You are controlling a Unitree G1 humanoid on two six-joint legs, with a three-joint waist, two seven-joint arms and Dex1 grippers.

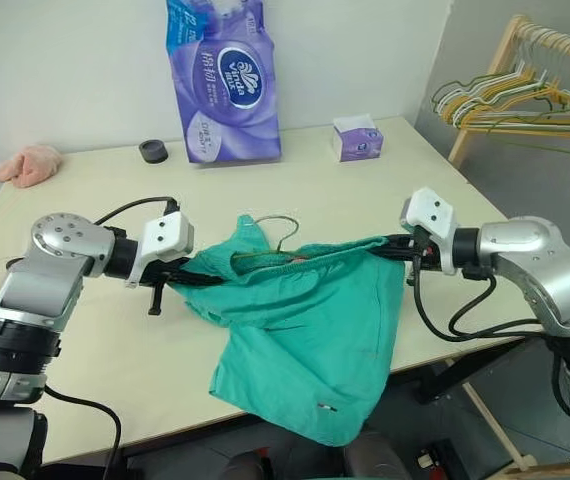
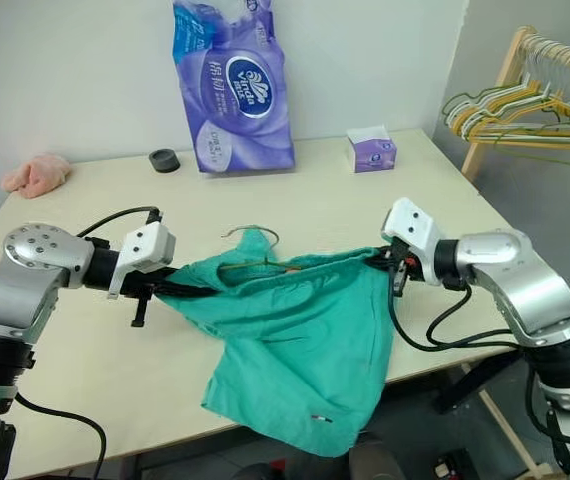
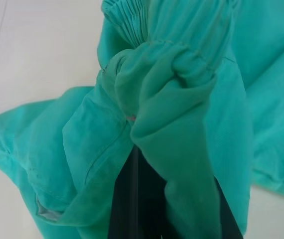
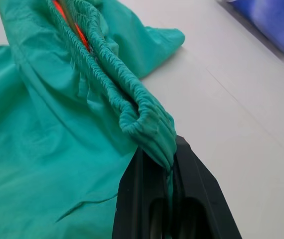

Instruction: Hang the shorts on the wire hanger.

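- the shorts (image 1: 305,330) hang stretched between the two claws above the near part of the desk (image 1: 85,360) — waistband pulled into a line, the legs drooping down and past the desk's front edge.
- left claw (image 1: 187,281) is pressed together on the left end of the waistband; in the left wrist view its black fingers (image 3: 132,204) are wrapped in bunched teal cloth.
- right claw (image 1: 397,247) is pressed together, pinching the right end of the gathered elastic waistband; the right wrist view shows the band folded into the gap between the two black fingers (image 4: 197,194).
- the wire hanger (image 1: 277,232) is partly inside the shorts — its hook sticks up above the waistband near the middle, and a thin stretch of wire runs along just inside the band. the rest is hidden by cloth.
- a small white-red tag (image 1: 324,406) sits near the lower hem of the hanging leg.
- at the far side of the desk stands a purple pack of tissue rolls (image 1: 223,80), upright against the wall.
- a small purple tissue box (image 1: 357,138) lies to the right of it, a black roll of tape (image 1: 153,151) to the left.
- a pink cloth (image 1: 29,164) lies crumpled at the far left corner.
- off the desk on the right, a wooden rack (image 1: 510,60) carries a bunch of yellow, green and white hangers (image 1: 515,105).
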